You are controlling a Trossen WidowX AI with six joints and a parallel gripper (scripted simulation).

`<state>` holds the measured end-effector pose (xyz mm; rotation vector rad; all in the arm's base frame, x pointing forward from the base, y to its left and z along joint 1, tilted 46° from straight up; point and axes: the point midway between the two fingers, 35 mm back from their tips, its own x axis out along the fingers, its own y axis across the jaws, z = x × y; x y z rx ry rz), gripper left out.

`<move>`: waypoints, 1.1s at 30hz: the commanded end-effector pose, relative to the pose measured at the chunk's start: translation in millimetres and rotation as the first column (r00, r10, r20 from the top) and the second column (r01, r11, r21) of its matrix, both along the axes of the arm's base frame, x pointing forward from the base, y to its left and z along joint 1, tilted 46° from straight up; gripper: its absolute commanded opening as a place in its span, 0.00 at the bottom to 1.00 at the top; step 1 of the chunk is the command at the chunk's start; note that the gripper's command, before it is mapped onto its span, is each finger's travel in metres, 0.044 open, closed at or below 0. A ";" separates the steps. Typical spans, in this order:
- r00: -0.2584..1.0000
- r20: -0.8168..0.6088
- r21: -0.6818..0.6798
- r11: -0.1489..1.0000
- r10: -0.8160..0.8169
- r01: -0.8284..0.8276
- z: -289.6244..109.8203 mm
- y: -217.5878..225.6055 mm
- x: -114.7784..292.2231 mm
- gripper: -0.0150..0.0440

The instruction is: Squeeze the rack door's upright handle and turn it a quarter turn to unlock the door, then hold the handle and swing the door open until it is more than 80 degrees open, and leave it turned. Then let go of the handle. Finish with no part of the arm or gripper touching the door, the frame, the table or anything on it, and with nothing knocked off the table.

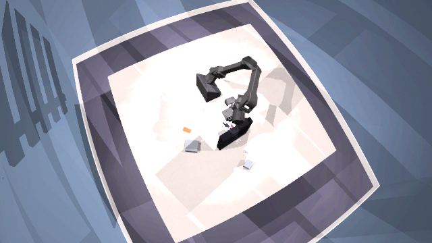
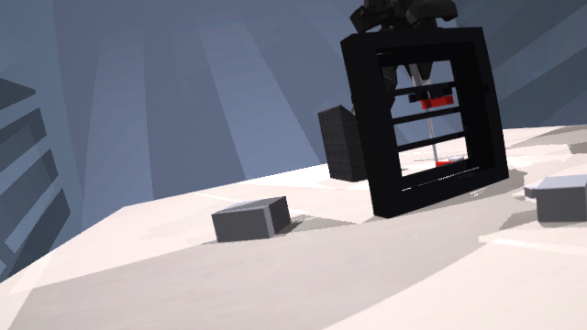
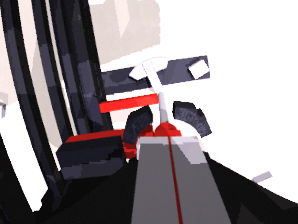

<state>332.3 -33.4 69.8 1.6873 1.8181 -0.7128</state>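
The black rack frame stands upright on the table. The barred door appears closed, lying along the frame; its exact angle is hard to tell. The pale upright handle rod stands on the arm's side of the door. Its red upper tab reaches sideways toward the frame. My gripper comes down from above and is open around the upper part of the handle, one dark finger on each side. The handle is partly hidden by the grey block close to the wrist camera.
The arm's dark base block stands behind the frame. A grey box lies on one side of the frame, a smaller grey block on the other. A flat orange piece lies near the grey box.
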 end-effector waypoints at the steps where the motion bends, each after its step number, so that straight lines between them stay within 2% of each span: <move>1: 0.999 0.037 0.005 0.999 0.037 -0.037 -1.2 -1.2 -2.4 0.30; 15: 0.949 0.224 -0.005 0.974 0.221 -0.225 -6.6 -7.4 -11.9 0.30; 33: 0.810 0.421 -0.061 0.903 0.409 -0.425 -20.6 -23.1 -31.1 0.30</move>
